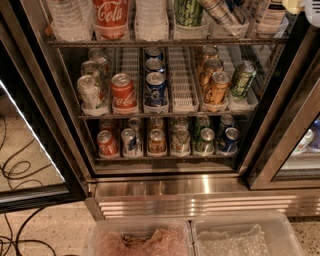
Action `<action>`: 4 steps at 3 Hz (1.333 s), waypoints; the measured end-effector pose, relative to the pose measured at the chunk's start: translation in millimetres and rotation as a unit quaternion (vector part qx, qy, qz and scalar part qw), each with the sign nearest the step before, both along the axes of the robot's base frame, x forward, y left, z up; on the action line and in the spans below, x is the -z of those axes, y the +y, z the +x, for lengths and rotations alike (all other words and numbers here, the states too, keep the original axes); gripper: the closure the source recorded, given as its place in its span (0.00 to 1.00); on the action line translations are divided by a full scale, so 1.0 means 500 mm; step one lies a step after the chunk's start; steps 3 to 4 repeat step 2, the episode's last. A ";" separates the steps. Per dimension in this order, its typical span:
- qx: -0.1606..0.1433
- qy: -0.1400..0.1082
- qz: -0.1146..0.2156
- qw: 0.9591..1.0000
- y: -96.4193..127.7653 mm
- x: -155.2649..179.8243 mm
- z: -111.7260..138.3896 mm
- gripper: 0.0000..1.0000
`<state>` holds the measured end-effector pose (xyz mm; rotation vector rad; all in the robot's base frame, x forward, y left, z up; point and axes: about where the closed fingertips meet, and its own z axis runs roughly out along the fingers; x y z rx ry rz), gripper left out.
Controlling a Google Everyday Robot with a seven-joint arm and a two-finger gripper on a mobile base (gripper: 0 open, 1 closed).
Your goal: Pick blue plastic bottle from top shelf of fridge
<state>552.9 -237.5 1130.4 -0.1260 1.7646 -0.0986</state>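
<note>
The fridge (pixel 190 192) stands open in front of me. On its top shelf (pixel 165 43) the blue plastic bottle (pixel 219 11) leans to the left, with silver and dark stripes and a bit of blue at its upper end. It is right of the green-labelled bottle (pixel 189 12) and the red Coca-Cola bottle (pixel 110 17). Only the lower parts of the bottles show. A white and cream part that looks like my gripper (pixel 306 9) sits at the top right corner, right of the blue bottle and apart from it.
Clear water bottles (pixel 67 17) stand at the shelf's left. Two lower racks hold several cans (pixel 123 91). The open glass door (pixel 30 150) is at the left, with cables (pixel 15 170) on the floor. Two clear plastic bins (pixel 140 240) lie at the front.
</note>
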 end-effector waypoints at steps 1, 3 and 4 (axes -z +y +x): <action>-0.002 0.000 0.007 1.000 -0.003 -0.003 -0.051 1.00; -0.002 0.000 0.007 1.000 -0.003 -0.003 -0.051 1.00; -0.002 0.000 0.007 1.000 -0.003 -0.003 -0.051 1.00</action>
